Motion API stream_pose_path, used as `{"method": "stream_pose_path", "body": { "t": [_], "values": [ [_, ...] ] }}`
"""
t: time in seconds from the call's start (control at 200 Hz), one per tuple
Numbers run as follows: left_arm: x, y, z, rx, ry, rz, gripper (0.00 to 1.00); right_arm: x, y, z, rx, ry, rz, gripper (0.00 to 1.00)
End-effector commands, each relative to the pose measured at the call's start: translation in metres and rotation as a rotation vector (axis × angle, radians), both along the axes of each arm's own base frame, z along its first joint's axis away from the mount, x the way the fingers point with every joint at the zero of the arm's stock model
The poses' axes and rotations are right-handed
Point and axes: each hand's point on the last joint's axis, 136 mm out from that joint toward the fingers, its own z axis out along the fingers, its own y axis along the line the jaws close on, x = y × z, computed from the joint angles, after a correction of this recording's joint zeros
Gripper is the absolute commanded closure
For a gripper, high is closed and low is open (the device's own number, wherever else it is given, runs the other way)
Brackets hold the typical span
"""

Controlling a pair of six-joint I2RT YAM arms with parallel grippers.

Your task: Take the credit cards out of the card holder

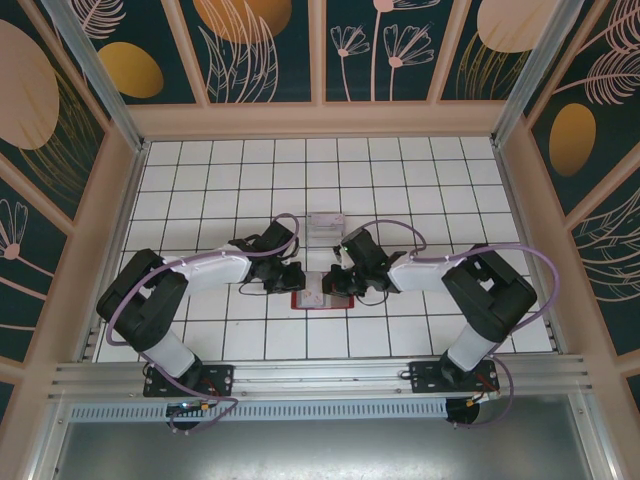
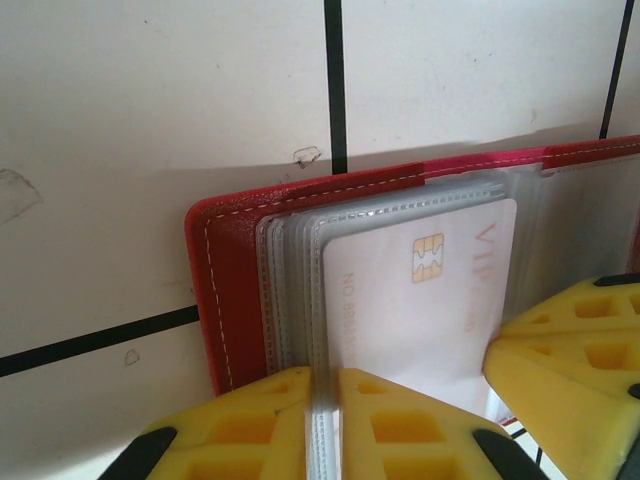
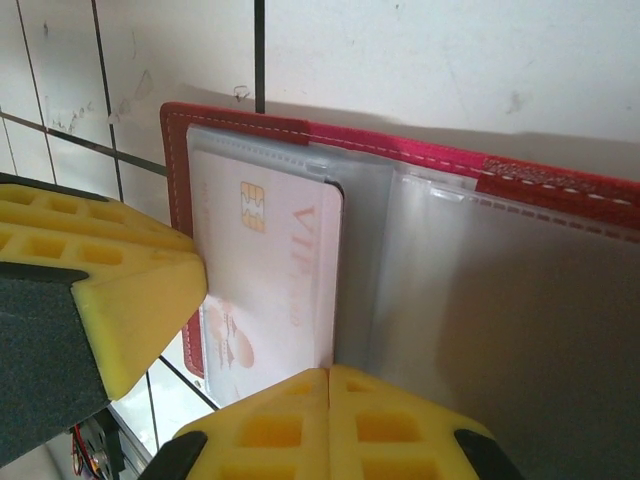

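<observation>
1. Writing. The white plastic credit card (image 2: 420, 300) carries "VIP" in pale orange beside a gold chip. A faint line along one edge begins "NO."; I cannot read its digits. In the right wrist view, the same credit card (image 3: 270, 260) also shows a peach round motif towards the lower left.

2. Container. The red stitched folding card holder (image 1: 322, 300) lies open and flat, low in the centre of the top view. Its clear plastic sleeves fan out from the red cover (image 2: 225, 290). The card sits in the topmost sleeve.

3. My left gripper (image 2: 322, 400) is nearly closed, with its yellow fingers clamped on the stacked sleeve edges of the card holder at the bottom of the frame.

4. My right gripper (image 3: 330, 385) is fully closed, pads meeting with no gap, at the card's lower corner. I cannot tell whether card or sleeve is nipped between them. One finger (image 2: 565, 370) of it rests over the card at the right of the left wrist view.

5. Surroundings. Both grippers flank the holder, left (image 1: 296, 280) and right (image 1: 335, 283). A clear plastic tray (image 1: 327, 224) sits just above them. The white tiled table (image 1: 200, 180) offers open tiles above and to either side, bounded by patterned walls (image 1: 60, 120).
</observation>
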Motion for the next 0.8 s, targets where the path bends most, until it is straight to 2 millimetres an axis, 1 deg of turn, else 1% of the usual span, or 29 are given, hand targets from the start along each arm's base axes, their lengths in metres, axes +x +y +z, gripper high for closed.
{"method": "stream_pose_path", "body": {
  "t": [0.0, 0.125, 0.215, 0.365, 0.46, 0.615, 0.796],
  "values": [
    [-0.010, 0.022, -0.018, 0.121, 0.040, 0.004, 0.84, -0.003, -0.019, -0.009, -0.071, 0.013, -0.027, 0.95],
    [-0.010, 0.023, -0.019, 0.125, 0.043, 0.005, 0.84, -0.002, -0.021, -0.006, -0.079, 0.003, -0.031, 0.95],
    [-0.010, 0.023, -0.018, 0.126, 0.042, 0.004, 0.84, -0.001, -0.018, -0.002, -0.067, -0.008, -0.026, 0.95],
    [-0.010, 0.022, -0.019, 0.124, 0.045, 0.004, 0.84, 0.002, -0.006, 0.009, 0.008, -0.022, -0.009, 0.84],
    [-0.009, 0.022, -0.018, 0.123, 0.043, 0.005, 0.84, 0.003, -0.003, 0.007, 0.014, -0.017, -0.008, 0.82],
    [-0.010, 0.022, -0.016, 0.121, 0.041, 0.005, 0.83, 0.004, -0.003, -0.001, -0.005, -0.006, -0.009, 0.77],
    [-0.009, 0.022, -0.014, 0.117, 0.035, 0.007, 0.82, 0.006, -0.004, -0.004, -0.027, 0.001, -0.014, 0.75]
  ]
}}
